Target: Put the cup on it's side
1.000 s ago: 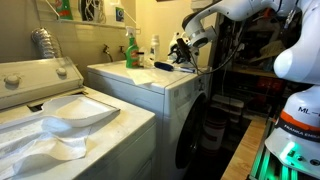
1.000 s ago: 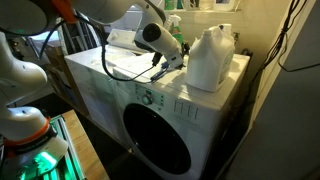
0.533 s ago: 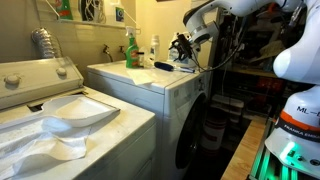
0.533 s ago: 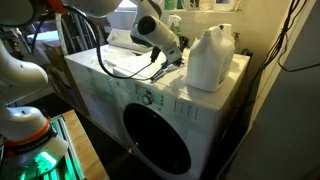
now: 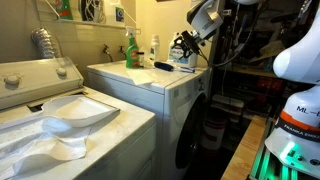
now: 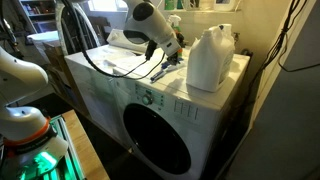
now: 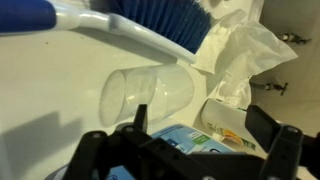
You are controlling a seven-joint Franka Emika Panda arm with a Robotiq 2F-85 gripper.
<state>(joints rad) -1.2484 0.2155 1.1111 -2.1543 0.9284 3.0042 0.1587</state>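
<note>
- One translucent plastic cup (image 7: 150, 94) on the worktop of the white front-loading washing machine (image 6: 100, 95).
- One large white plastic jug (image 6: 210, 58) on that worktop.
- One green spray bottle (image 5: 131, 50) at the machine's back.
- One slim white bottle (image 5: 154, 47) at the machine's back.
- One blue-bristled, white-handled brush (image 7: 120, 25) on that worktop.
- One crumpled white cloth (image 7: 245, 55) on that worktop.

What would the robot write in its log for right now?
cup: lying on its side on washer top | gripper: open, empty | blue brush: lying beside cup
</note>
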